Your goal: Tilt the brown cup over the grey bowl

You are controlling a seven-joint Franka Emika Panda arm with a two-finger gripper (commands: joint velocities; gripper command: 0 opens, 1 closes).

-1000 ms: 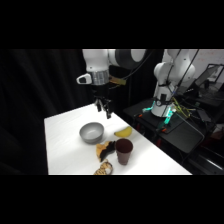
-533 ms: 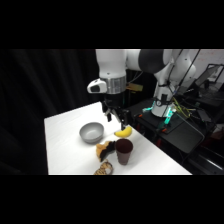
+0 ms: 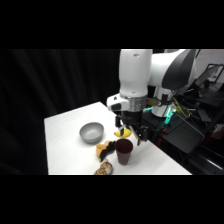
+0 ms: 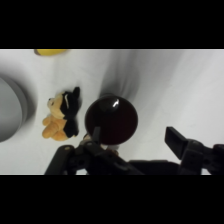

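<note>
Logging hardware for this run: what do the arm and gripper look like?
White Franka arm with thick rounded links and a dark joint section near the elbow. The gripper is dark under a white wrist; in the wrist view its linkage and fingers are black and blocky. No markings legible.

**Item count on the surface**

The surface (image 3: pixel 65 145) carries five items in all: one brown cup (image 3: pixel 124 151), one grey bowl (image 3: pixel 91 132), one black-and-orange toy (image 3: pixel 105 149), one yellow item (image 3: pixel 122 133), one round patterned brownish item (image 3: pixel 104 169). One arm with one gripper (image 3: pixel 133 136) stands above them.
</note>
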